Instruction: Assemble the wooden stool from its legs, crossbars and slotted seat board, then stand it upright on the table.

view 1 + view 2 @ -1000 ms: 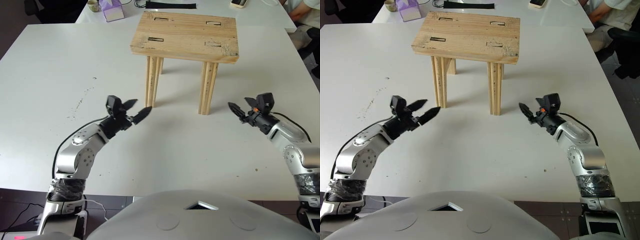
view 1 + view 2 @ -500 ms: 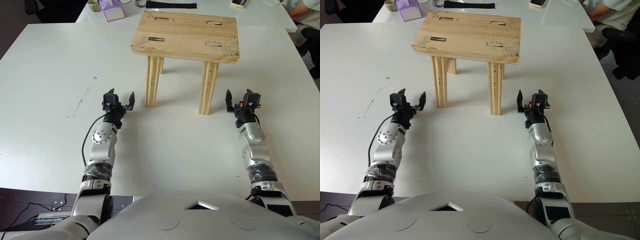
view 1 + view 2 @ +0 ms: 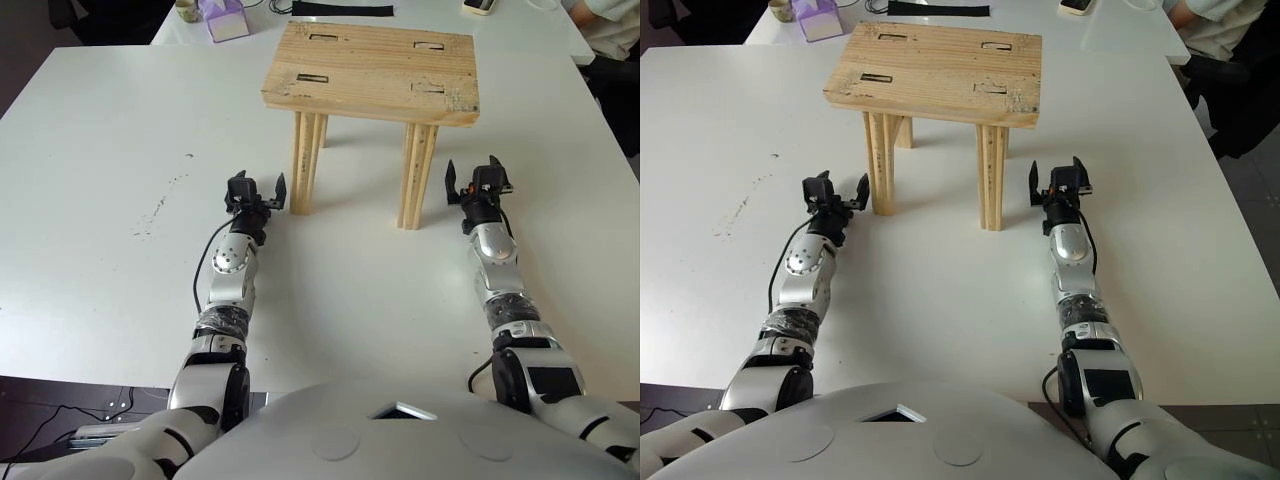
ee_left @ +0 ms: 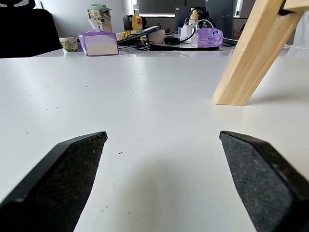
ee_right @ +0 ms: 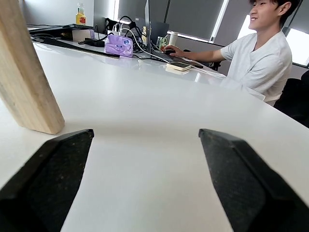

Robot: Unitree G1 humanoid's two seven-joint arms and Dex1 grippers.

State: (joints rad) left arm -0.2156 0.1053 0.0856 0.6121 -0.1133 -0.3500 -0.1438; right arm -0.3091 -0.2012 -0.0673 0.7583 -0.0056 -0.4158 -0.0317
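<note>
The assembled wooden stool [image 3: 369,72] stands upright on the white table [image 3: 100,130], its slotted seat board on top and its legs [image 3: 305,165] on the table. My left gripper [image 3: 257,191] rests open on the table just left of the front left leg [image 4: 251,53], holding nothing. My right gripper [image 3: 472,180] lies open just right of the front right leg [image 5: 26,82], also holding nothing. Both arms lie stretched forward along the table.
A purple tissue box [image 3: 224,18] and a cup [image 3: 186,11] stand at the far left edge, with cables and a dark strip [image 3: 341,12] behind the stool. The table's near half between my arms is bare.
Both arms swung from angled, elbows-out poses to straight ahead. Both grippers moved forward and inward, ending close beside the stool's front legs.
</note>
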